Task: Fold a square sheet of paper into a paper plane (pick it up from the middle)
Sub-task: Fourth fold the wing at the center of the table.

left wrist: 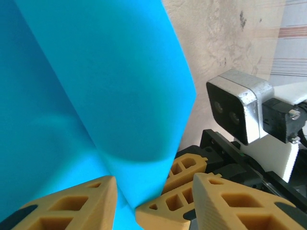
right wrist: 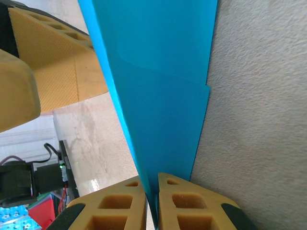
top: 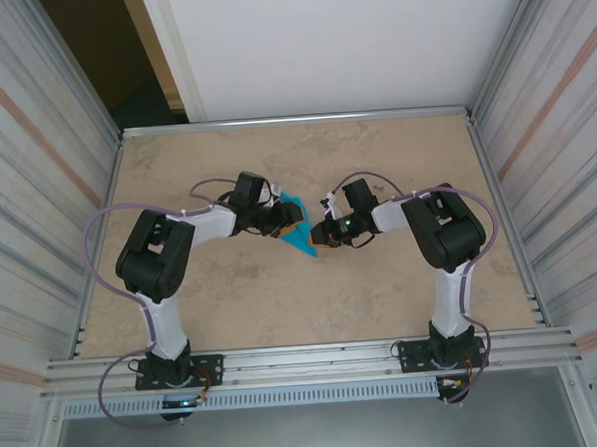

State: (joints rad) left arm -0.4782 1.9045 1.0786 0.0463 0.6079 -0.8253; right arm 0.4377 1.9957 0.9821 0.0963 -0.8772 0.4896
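The square sheet of paper (top: 301, 233) is bright cyan-blue and folded into a narrow pointed shape with creases, like a paper plane. It is held up between both arms at the table's middle. My right gripper (right wrist: 152, 188) is shut on its pointed end, and the paper (right wrist: 163, 72) fans out away from the pads. My left gripper (left wrist: 156, 189) is beside the paper (left wrist: 96, 86), further up from that end, with its jaws apart. The right gripper's fingers (left wrist: 187, 167) sit beyond those jaws. A left finger (right wrist: 53, 62) stands beside the paper's fold.
The beige tabletop (top: 313, 303) is ringed by a metal rail, with corrugated walls on both sides. The right wrist camera housing (left wrist: 235, 105) is close in front of the left gripper. Both arms (top: 179, 240) (top: 429, 222) reach inward and nearly touch.
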